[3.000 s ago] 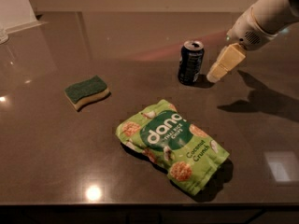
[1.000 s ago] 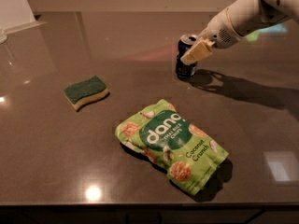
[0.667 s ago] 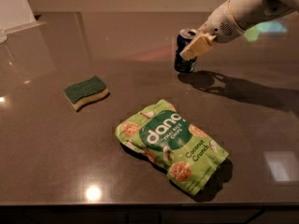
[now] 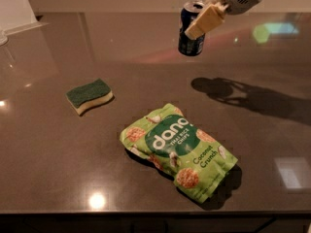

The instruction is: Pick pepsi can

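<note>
The pepsi can (image 4: 190,37), dark navy with a silver top, hangs in the air above the dark table, slightly tilted. My gripper (image 4: 201,23) comes in from the upper right on a white arm and is shut on the can. One cream-coloured finger (image 4: 205,21) lies across the can's front; the other is hidden behind it. The shadow of can and arm falls on the table to the right and below.
A green chip bag (image 4: 180,149) lies in the middle front of the table (image 4: 58,149). A green and cream sponge (image 4: 89,95) lies at the left. A white object stands at the far left corner (image 4: 14,6).
The gripper closed on the can where it stood on the table and has lifted it clear of the surface. The bag and sponge have not moved.
</note>
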Motion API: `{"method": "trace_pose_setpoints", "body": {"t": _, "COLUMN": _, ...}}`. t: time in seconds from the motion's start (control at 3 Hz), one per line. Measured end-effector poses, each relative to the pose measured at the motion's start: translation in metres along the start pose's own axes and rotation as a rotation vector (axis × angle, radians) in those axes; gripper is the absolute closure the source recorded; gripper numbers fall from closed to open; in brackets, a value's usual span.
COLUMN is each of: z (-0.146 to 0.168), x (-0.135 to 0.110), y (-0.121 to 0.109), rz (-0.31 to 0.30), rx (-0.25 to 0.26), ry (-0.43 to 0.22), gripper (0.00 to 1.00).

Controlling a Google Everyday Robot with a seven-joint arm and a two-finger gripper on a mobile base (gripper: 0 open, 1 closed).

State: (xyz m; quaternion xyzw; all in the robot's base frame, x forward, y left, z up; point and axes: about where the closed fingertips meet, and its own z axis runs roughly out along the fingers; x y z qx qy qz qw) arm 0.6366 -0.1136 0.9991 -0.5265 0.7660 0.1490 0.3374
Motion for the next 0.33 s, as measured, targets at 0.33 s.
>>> {"method": "trace_pose_setpoints", "body": {"t": 0.33, "z": 0.0001, "x": 0.0, "y": 0.0, "rz": 0.0, "rx": 0.0, "ry": 0.0, "gripper": 1.0}}
